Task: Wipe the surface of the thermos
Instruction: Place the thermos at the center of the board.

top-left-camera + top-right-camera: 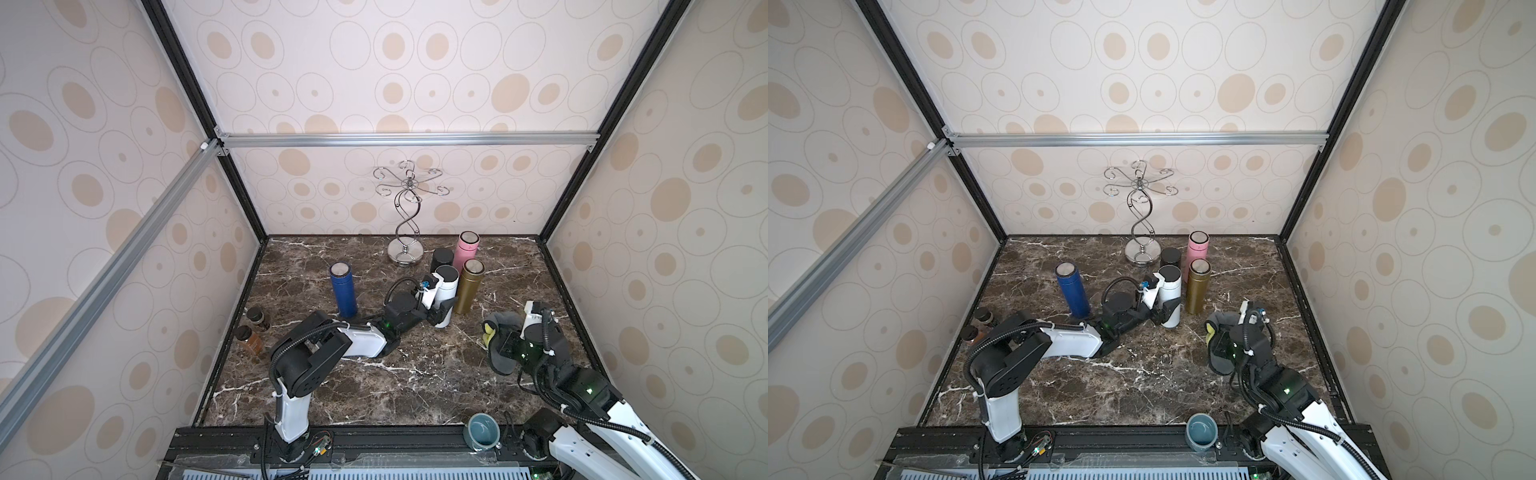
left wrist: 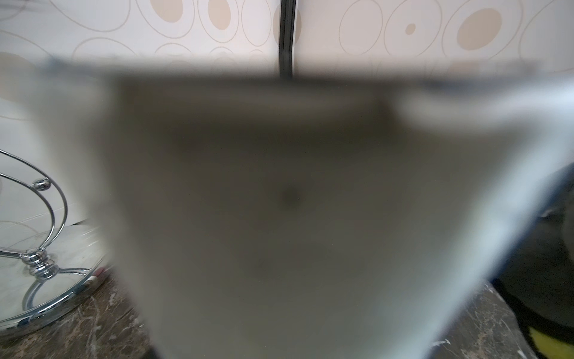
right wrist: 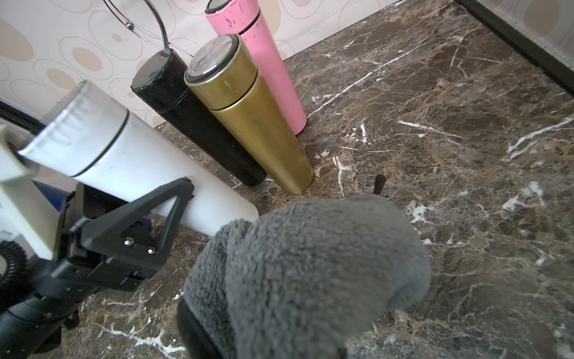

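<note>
Here, nearest the front rail, sits a round teal cup point(image 1: 482, 432). Beyond it my right gripper point(image 1: 500, 338) is closed tight on a grey cloth point(image 3: 310, 273), thick and fleecy, bunched around it, a yellow patch showing in both top views. Further in, my left gripper point(image 1: 441, 311) clamps its black triangular fingers point(image 3: 133, 223) round the lower body of the white thermos point(image 1: 448, 289), a smooth matte cylinder with a dark-topped cap, upright mid-way across the veined brown marble table point(image 1: 415, 386). Just beside it stands a brushed gold thermos point(image 1: 467, 291); behind them a black thermos point(image 1: 441, 255) and a scuffed pink thermos point(image 1: 465, 251). A blue thermos point(image 1: 344, 291) stands apart, and a chrome wire stand point(image 1: 406, 253) curls at the back wall.
</note>
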{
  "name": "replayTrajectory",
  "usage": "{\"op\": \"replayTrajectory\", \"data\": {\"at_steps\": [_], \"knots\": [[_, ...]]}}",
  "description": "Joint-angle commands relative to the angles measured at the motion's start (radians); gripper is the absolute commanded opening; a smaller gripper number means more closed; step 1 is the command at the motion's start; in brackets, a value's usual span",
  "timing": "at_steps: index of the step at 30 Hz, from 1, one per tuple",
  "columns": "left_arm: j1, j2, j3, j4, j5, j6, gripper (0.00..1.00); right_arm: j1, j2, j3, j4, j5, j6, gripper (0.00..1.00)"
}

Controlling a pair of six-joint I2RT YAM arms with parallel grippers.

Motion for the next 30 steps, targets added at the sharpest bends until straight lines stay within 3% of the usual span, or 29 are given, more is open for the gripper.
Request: {"op": "replayTrajectory", "data": {"at_steps": [1,27,30], "knots": [[-0.012,0.008,0.052,0.037,-0.043,0.037,0.00,-0.003,-0.013,-0.009,-0.014,0.020,0.001,0.00],[-0.014,0.105,0.116,0.088,-0.083,0.020,0.00,-0.003,-0.006,-0.038,0.018,-0.017,0.009,0.00],[-0.014,0.110,0.116,0.090,-0.080,0.014,0.06,-0.003,-0.014,-0.039,0.012,-0.014,0.010,0.00]]}}
